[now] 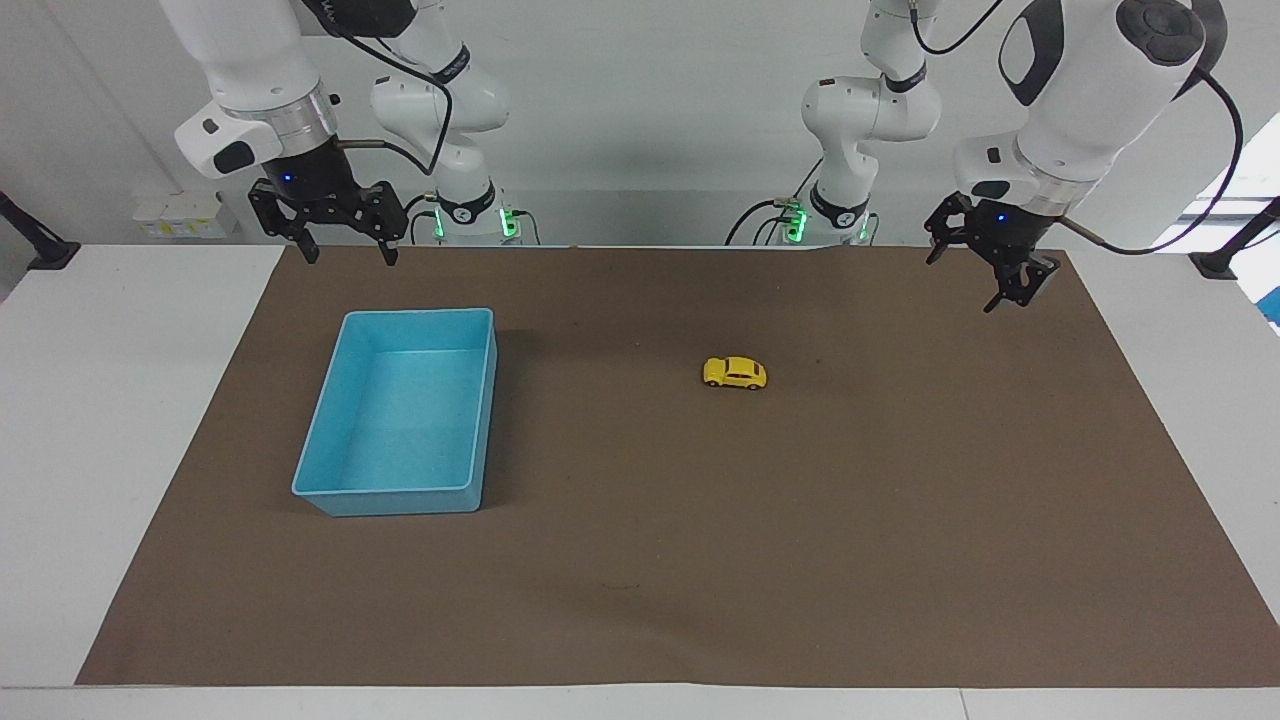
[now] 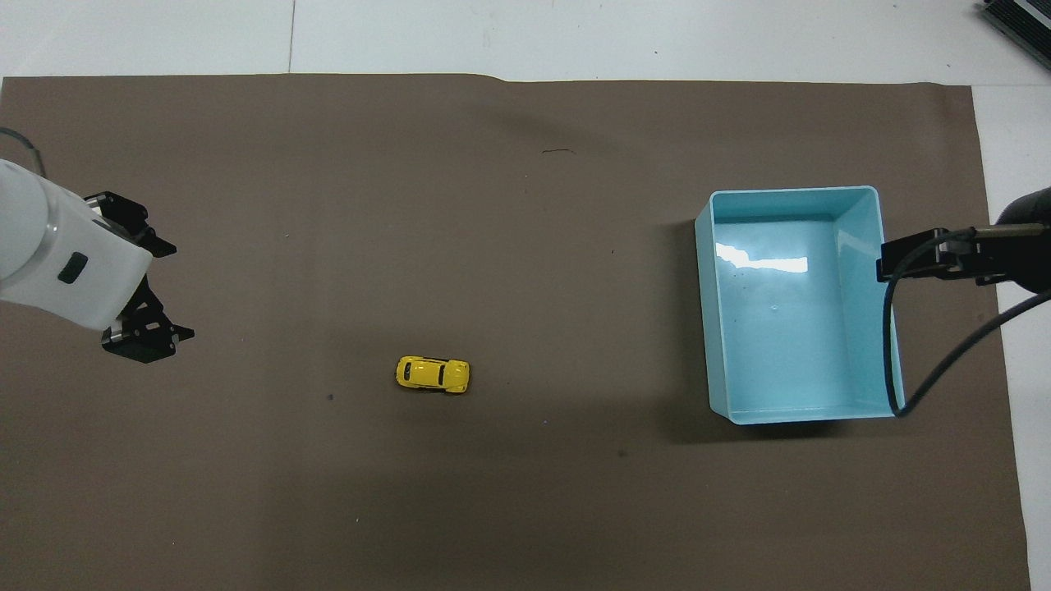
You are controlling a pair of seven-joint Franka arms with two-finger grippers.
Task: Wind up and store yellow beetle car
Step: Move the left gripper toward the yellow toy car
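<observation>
Sitting on its wheels on the brown mat that covers the white bench, the yellow beetle car in the facing view lies side-on near the middle of the mat, toward the left arm's end and well apart from the light-blue tray, which rests toward the right arm's end with nothing in it. The left claw hangs in the air over the mat at the left arm's end, its two fingers spread and holding nothing, well apart from the car. The right claw hangs above the tray's end of the bench, fingers spread wide and pointing down, also holding nothing. From overhead, the yellow beetle car lies crosswise on the mat, free of both claws. The left claw shows beneath its white wrist over bare mat at the left arm's end, fingers parted. The tray lies lengthwise, and the right claw covers part of its rim on the side away from the car.
</observation>
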